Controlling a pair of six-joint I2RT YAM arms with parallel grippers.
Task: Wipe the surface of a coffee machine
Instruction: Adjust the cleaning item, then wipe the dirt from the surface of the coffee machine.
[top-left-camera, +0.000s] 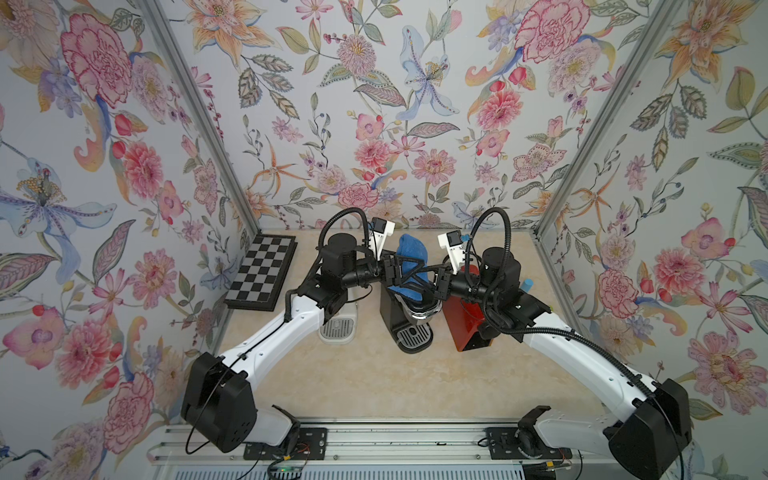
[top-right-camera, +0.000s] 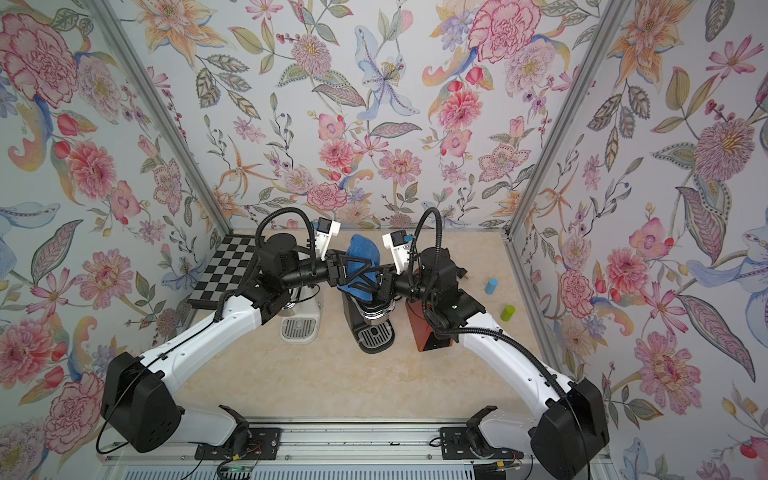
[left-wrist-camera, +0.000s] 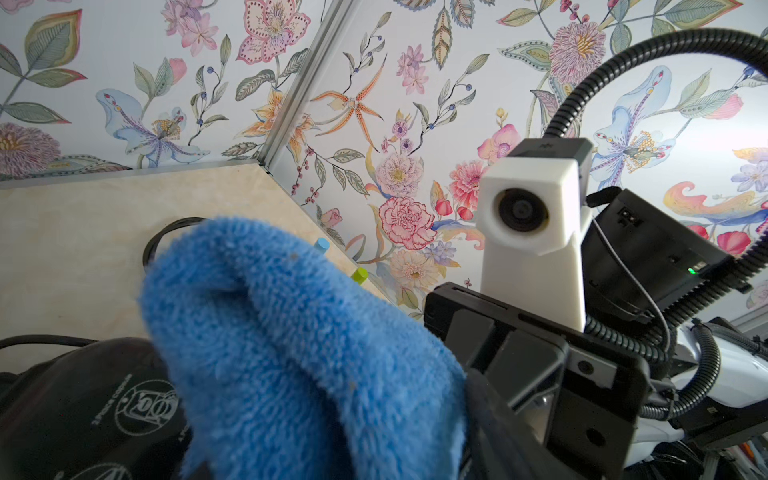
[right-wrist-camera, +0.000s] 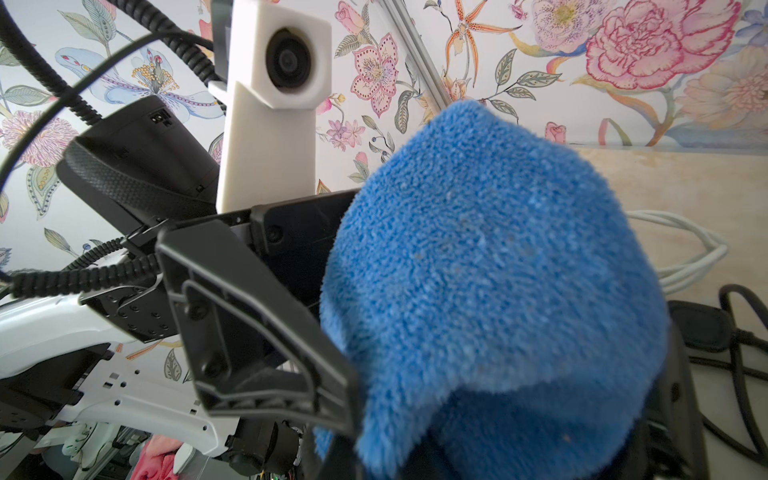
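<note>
Standing cloth (top-left-camera: 409, 249), between left hand (top-left-camera: 417, 270), right hand (top-left-camera: 405, 287)

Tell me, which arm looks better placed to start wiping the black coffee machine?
Right, probably. The right end effector is shut on the cloth directly above the machine. The left end effector reaches the cloth too, but whether it grips is unclear.

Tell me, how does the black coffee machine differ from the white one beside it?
The black coffee machine is dark, the white coffee machine pale. The black one has a blue cloth over its top; no cloth shows on the white one. The black one's front is in plain sight, while the white one sits largely hidden under the robot's left arm. Both stand on the table with a slotted drip tray in front.
</note>
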